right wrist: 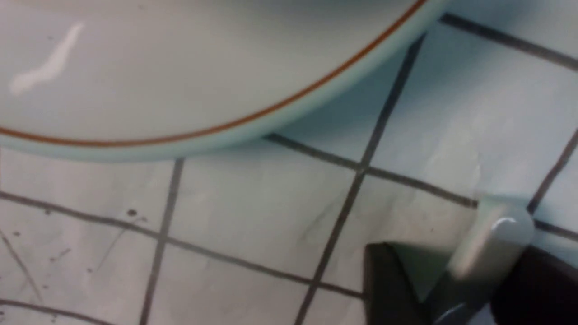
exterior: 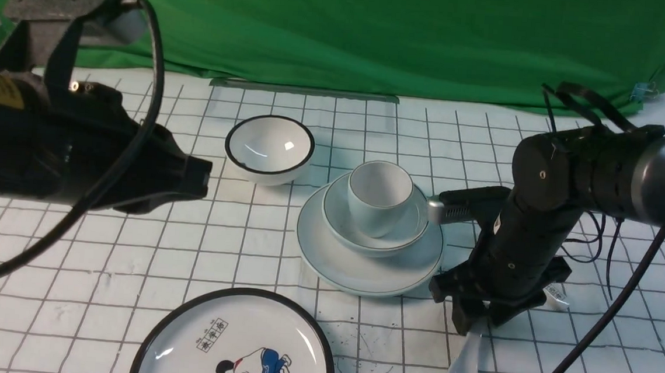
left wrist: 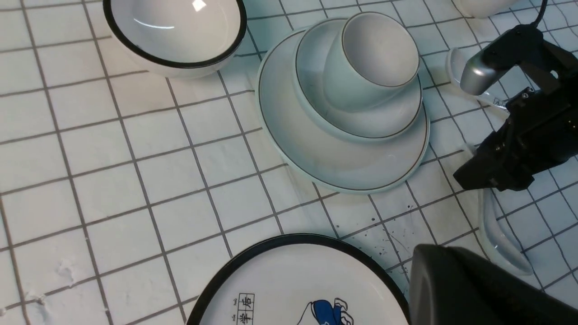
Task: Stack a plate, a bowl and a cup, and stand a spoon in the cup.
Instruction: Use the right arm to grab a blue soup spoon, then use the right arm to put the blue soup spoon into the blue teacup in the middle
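The spoon (exterior: 466,368) is about to be gripped at its handle by your right hand (exterior: 471,325); a loose hold may swing it into the plate (exterior: 356,270).

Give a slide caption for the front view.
Cup stacked in bowl on plate; right pincer around the handle of the spoon.

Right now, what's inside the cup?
Nothing visible: the cup looks empty from front and left wrist. Its near wall covers the very bottom in the front view.
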You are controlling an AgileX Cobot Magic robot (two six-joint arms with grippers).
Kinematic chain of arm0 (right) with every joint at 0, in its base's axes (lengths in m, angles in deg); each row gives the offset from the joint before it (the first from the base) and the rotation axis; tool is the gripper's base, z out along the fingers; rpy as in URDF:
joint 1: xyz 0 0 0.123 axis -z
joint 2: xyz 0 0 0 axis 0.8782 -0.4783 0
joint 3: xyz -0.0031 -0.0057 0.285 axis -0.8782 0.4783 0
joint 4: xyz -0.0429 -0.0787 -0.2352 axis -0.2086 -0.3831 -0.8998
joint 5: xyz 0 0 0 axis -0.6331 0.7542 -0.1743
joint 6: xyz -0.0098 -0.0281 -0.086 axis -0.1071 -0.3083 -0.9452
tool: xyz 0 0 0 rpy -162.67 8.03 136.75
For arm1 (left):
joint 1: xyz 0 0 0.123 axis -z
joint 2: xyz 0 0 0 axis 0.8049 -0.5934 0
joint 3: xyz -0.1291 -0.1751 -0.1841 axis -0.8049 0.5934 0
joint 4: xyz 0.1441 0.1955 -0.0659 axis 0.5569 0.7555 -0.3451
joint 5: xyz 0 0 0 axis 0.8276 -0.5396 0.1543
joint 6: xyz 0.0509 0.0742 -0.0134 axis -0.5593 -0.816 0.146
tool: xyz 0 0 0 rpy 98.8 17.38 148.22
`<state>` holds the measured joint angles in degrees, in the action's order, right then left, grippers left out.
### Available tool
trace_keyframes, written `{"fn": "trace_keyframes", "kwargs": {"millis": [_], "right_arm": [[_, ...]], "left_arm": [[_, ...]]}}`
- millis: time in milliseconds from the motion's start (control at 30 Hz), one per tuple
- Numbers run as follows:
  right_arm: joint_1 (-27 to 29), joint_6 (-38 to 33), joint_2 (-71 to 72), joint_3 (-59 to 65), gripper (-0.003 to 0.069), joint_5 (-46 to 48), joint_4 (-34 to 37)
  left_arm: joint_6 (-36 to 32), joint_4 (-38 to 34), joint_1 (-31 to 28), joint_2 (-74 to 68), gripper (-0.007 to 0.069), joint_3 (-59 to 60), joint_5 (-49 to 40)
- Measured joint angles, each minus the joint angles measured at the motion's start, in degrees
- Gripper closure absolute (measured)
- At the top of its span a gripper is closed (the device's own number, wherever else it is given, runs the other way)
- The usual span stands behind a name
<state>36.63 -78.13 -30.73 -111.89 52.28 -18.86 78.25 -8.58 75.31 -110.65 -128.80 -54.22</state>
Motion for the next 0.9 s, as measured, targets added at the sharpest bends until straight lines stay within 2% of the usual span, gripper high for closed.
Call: {"fn": "trace_keyframes", "kwargs": {"millis": [33, 133, 233, 367, 467, 633, 667, 800, 900], "right_arm": [[0.00, -0.16, 0.00, -0.15, 0.0434, 0.06, 0.16], [0.00, -1.22, 1.06, -0.36, 0.0576, 0.47, 0.84], [-0.18, -1.42, 6.52, -0.41, 0.0582, -2.38, 1.01], [-1.54, -1.48, 15.02, -0.61, 0.0582, -15.30, 1.12], [-3.94, -1.81, 18.99, -0.90, 0.0582, -35.76, 1.19], [-5.74, -2.58, 16.53, -0.90, 0.0582, -49.84, 1.24], [-6.18, -3.38, 14.25, -0.90, 0.0582, -55.21, 1.24], [-6.34, -4.38, 8.06, -0.79, 0.0582, -62.75, 1.24], [-6.34, -4.48, 6.16, -0.80, 0.0582, -63.55, 1.24]], "left_arm": [[-0.08, 0.00, 0.00, 0.00, 0.0623, 0.00, 0.13], [-0.29, 0.06, 0.00, 0.00, 0.0623, 0.00, 0.32], [-0.52, 0.42, 0.00, 0.00, 0.0623, 0.00, 0.58], [-0.62, 1.33, 0.00, 0.00, 0.0623, 0.00, 1.63], [-0.71, 1.73, 0.00, 0.00, 0.0623, 0.00, 2.64], [-0.73, 1.79, 0.00, 0.00, 0.0623, 0.00, 2.69], [-0.73, 1.94, 0.00, 0.00, 0.0623, 0.00, 2.69], [-0.77, 2.22, 0.00, 0.00, 0.0623, 0.00, 2.69], [-0.77, 2.36, 0.00, 0.00, 0.0623, 0.00, 2.69]]}}
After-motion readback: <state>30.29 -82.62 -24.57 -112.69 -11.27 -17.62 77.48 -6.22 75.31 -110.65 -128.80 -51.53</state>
